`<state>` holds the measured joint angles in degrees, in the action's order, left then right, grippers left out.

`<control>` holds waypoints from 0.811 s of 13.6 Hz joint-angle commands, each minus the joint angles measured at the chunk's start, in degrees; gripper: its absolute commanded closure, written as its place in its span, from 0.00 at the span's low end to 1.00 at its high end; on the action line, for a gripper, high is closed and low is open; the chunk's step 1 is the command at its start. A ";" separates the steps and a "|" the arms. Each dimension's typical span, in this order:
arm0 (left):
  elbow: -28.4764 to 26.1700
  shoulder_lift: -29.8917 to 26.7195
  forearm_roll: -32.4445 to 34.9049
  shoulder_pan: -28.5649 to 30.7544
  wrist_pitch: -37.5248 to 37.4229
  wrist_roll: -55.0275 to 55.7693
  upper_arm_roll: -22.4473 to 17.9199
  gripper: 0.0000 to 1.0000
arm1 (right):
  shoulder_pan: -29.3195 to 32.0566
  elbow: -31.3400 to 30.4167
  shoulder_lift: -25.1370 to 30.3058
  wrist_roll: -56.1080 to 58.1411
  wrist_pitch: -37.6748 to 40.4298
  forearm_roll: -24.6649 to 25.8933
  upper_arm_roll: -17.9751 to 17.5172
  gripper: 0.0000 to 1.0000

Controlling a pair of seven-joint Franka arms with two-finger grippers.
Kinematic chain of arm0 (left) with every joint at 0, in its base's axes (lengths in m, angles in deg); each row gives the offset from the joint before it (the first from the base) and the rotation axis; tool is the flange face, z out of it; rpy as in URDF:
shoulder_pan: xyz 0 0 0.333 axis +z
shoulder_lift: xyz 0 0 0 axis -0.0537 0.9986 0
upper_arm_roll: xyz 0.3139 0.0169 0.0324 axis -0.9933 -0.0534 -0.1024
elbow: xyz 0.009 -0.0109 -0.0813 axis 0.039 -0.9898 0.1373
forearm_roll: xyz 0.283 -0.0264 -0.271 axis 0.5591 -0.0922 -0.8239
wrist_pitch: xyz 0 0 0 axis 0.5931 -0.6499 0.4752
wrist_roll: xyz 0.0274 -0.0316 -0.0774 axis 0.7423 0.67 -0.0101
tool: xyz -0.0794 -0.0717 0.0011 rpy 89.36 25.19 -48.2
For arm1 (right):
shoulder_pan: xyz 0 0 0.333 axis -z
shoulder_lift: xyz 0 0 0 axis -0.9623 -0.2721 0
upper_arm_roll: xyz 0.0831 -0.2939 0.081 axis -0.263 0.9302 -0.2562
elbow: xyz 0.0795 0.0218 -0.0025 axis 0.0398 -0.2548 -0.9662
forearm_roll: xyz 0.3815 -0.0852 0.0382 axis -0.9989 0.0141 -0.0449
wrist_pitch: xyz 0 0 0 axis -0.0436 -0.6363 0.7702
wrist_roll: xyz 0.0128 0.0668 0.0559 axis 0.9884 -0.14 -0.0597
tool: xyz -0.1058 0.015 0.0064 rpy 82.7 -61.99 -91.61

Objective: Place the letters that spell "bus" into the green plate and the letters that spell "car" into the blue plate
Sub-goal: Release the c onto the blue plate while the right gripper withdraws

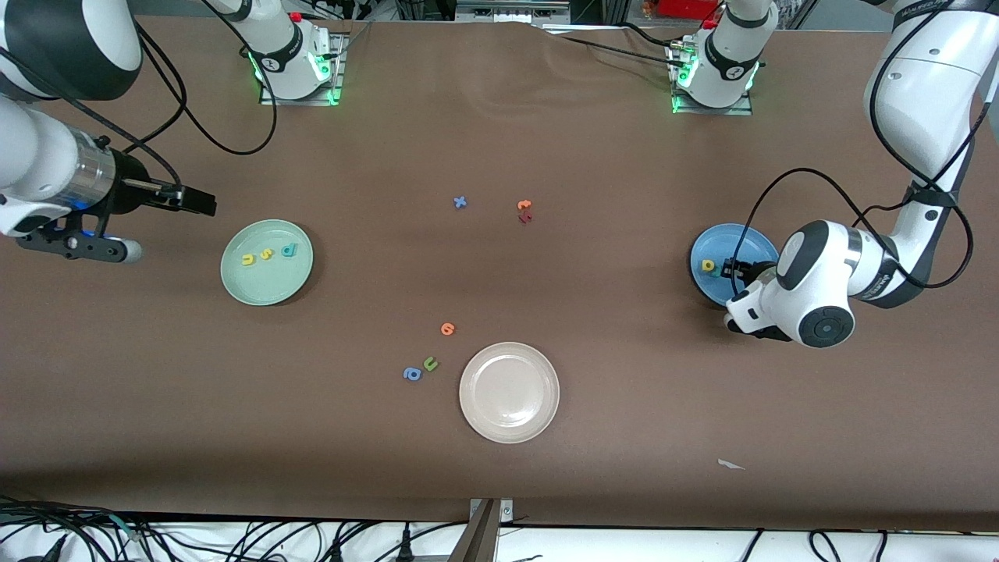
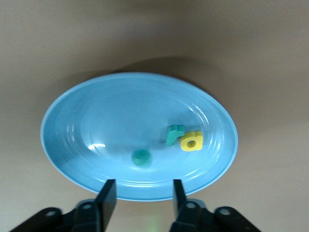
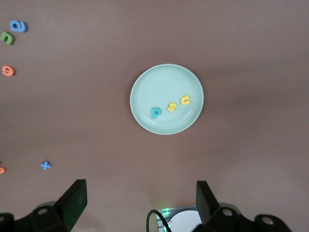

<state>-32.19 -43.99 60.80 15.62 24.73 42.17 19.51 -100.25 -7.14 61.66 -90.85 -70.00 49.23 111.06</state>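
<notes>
The green plate (image 1: 234,273) holds the yellow u (image 1: 248,259), yellow s (image 1: 266,254) and teal b (image 1: 289,250). The right wrist view shows the same plate (image 3: 145,92) from high up. My right gripper (image 1: 199,201) hangs open and empty in the air at the right arm's end of the table, beside that plate. The blue plate (image 2: 87,125) holds the teal r (image 2: 174,134), yellow a (image 2: 191,141) and a round teal dot (image 2: 141,157). My left gripper (image 2: 142,193) is low over the blue plate's (image 1: 722,238) rim, open, with nothing between its fingers.
A beige-white plate (image 1: 509,390) lies nearer the front camera. An orange letter (image 1: 447,329), green u (image 1: 430,363) and blue a (image 1: 412,374) lie beside it. A blue x (image 1: 460,202) and an orange and a red letter (image 1: 524,211) lie mid-table. A white scrap (image 1: 730,464) lies near the front edge.
</notes>
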 commanded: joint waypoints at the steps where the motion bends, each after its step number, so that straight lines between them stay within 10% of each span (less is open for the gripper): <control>1: 0.10 -0.75 -0.42 0.12 -0.37 -1.25 0.25 0.00 | 12.28 2.65 0.04 0.85 1.27 3.63 -13.54 0.01; 4: 0.89 -1.89 -1.21 2.04 -0.46 -1.25 0.33 0.00 | 21.98 2.04 1.45 1.28 -0.30 5.50 -23.70 0.01; 11: -0.24 -9.17 -5.76 4.96 -1.34 -2.73 -2.19 0.00 | 25.95 -5.34 5.67 1.46 -7.51 5.59 -28.20 0.01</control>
<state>-30.71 -48.56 58.79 19.79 24.13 42.11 19.37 -75.38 -10.03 65.40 -90.23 -75.99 54.35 84.09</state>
